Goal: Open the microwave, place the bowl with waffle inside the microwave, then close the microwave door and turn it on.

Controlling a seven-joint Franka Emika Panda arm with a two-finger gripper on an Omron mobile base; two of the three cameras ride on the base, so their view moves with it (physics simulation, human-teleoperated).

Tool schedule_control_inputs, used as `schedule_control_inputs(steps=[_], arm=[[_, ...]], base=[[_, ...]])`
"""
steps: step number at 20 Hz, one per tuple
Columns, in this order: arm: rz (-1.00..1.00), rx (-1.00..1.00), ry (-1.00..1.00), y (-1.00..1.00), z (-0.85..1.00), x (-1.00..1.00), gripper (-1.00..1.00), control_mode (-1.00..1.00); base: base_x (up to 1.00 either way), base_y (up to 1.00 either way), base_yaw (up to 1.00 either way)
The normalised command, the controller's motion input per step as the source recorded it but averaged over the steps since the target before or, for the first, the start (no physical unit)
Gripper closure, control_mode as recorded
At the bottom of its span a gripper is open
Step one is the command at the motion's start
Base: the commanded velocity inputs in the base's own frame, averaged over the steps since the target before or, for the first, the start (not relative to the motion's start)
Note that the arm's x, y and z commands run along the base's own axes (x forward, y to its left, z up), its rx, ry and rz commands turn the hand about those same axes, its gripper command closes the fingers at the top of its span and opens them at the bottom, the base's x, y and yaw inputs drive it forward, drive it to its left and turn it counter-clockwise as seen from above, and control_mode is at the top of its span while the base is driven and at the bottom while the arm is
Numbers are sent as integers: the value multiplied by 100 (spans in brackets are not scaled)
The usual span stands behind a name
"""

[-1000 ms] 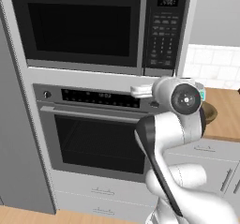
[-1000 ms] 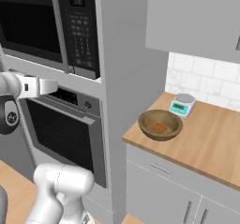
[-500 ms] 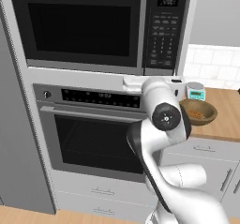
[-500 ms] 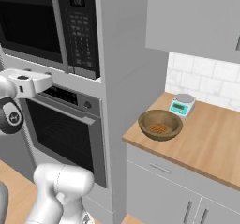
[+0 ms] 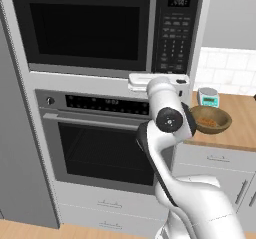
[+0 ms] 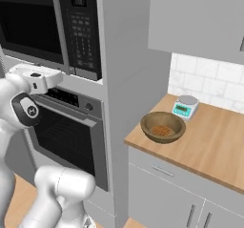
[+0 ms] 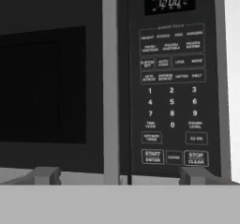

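One task of four steps, and the first is in hand: the microwave door (image 5: 82, 28) is shut and nothing has gone in.

- Gripper (image 7: 119, 175): held up in front of the lower edge of the microwave (image 5: 107, 28), jaws spread as wide as they go, nothing between them. In the hand view its two small grey finger tips (image 7: 46, 175) straddle the slim vertical handle (image 7: 110, 85), one under the window, the other under the keypad. Whether they are close enough to catch the handle I cannot quite judge from here.
- Microwave: built into the tall grey cabinet, flat black front, dark glass window, matte grey handle strip running top to bottom just left of the keypad (image 7: 171, 96). Small digital display (image 7: 168, 3) above rows of flat printed buttons.
- Steel oven (image 5: 100, 133): directly below, brushed metal face, horizontal bar handle, dark window. Not part of the job.
- Bowl with waffle (image 6: 163, 127): round, brown, wood-grained, shallow, golden waffle pieces inside. It sits on the pale wooden counter (image 6: 214, 148) to the right of the oven column, near the counter's front edge, well apart from the gripper.
- Kitchen scale (image 6: 185, 106): small, teal and white, just behind the bowl against the white tiled wall.

Next move, by my reckoning: advance onto the handle, close on that thin strip, and pull it along the door's arc, the hinge presumably on the left.
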Motion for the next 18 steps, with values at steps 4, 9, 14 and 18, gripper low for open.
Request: schedule_control_inputs(steps=[4, 9, 14, 18], arm=[[-2, 0, -4, 0, 9, 46, -100, -100], [-5, 0, -3, 18, 9, 48, -100, -100], [-9, 0, 0, 24, 6, 52, -100, -100], [-6, 0, -1, 4, 0, 46, -100, -100]], base=[[0, 0, 0], [0, 0, 0], [0, 0, 0], [0, 0, 0]])
